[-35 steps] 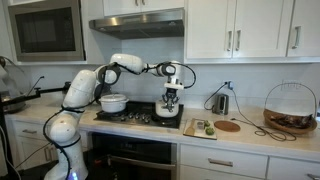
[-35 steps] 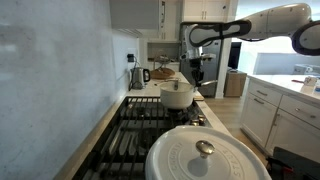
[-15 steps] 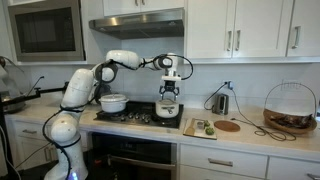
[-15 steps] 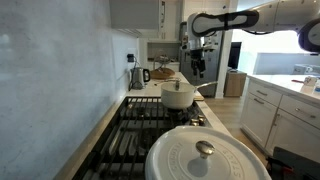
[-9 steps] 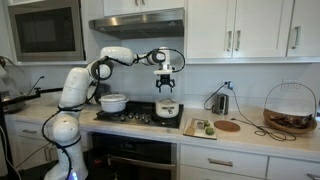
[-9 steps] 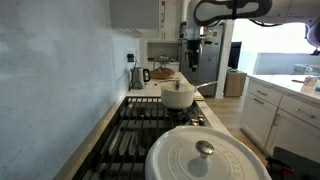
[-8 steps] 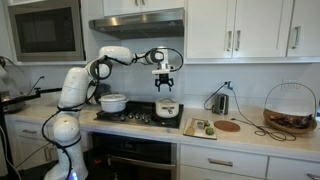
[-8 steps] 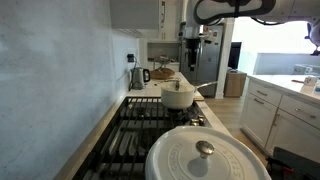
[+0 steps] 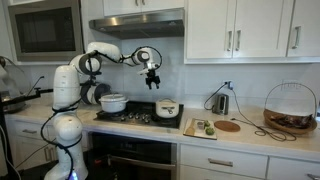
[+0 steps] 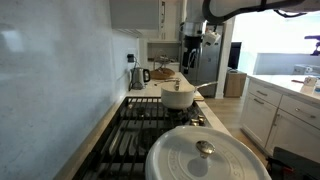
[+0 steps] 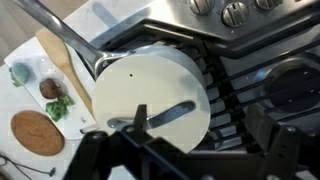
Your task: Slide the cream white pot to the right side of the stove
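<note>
Open pincer (image 9: 153,84) high above the stove (image 9: 135,117).
In an exterior view, a larger white pot (image 9: 113,102) sits at the stove's 9 o'clock side; the pincer hangs spread and empty, with the cream white pot (image 9: 167,109) at its 5 o'clock, on the stove's 3 o'clock edge.

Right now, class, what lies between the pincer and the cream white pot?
Nothing. In an exterior view the pincer hangs above the cream white pot, with only bare air between them.
</note>
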`<state>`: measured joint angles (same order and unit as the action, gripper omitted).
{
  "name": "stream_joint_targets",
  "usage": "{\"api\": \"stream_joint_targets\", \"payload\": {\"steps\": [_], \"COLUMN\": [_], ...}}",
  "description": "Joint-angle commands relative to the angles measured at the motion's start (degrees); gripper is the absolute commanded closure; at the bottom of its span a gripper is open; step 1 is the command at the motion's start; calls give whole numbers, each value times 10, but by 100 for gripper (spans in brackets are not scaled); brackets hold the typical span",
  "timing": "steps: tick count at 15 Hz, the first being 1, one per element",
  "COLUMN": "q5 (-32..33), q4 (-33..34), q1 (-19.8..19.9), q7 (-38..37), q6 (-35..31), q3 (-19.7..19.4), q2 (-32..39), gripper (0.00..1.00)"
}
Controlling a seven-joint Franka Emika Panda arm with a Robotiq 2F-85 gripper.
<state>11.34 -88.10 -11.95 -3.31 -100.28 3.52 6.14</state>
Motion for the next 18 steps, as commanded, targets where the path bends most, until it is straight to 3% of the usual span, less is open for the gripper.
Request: {"api": "stream_joint_targets", "payload": {"steps": [1,5,8,18], "q5": [48,81,80,73], "q4": [-86,-123,-142,-136], "q1": [-6,-3,0,6], "q7": [-149,-298,-359,-354], "q6": [-13,6,17,12], "q3": [26,57,73,82], "q2": [-69,-108,-128,-122], "gripper": [0,0,0,0]}}
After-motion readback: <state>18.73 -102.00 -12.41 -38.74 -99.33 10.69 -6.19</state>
